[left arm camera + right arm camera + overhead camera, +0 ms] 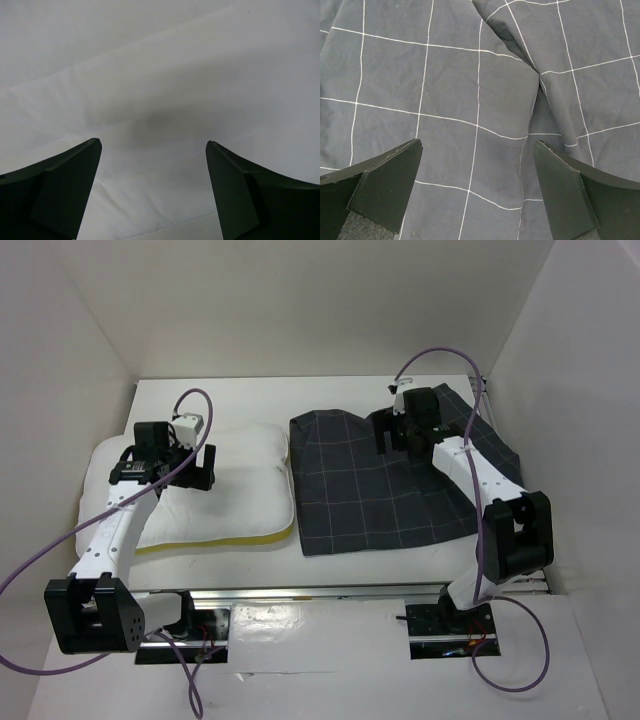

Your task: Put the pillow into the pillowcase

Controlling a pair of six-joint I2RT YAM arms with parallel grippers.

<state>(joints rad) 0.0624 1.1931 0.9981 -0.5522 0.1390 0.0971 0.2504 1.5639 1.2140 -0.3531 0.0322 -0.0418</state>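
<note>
The white pillow (245,495) lies flat on the left of the table, its yellow band along the near edge. The dark grid-patterned pillowcase (380,495) lies flat and slightly wrinkled just to its right, edges almost touching. My left gripper (197,472) is open and empty over the pillow's middle; the left wrist view shows white pillow fabric (160,100) between the spread fingers of the left gripper (152,144). My right gripper (392,437) is open and empty over the far part of the pillowcase; the right wrist view shows the right gripper (478,143) above a fold in the cloth (470,100).
White enclosure walls (80,360) close in the table on the left, back and right. The arm bases and a metal rail (300,595) run along the near edge. Purple cables (440,355) loop above both arms.
</note>
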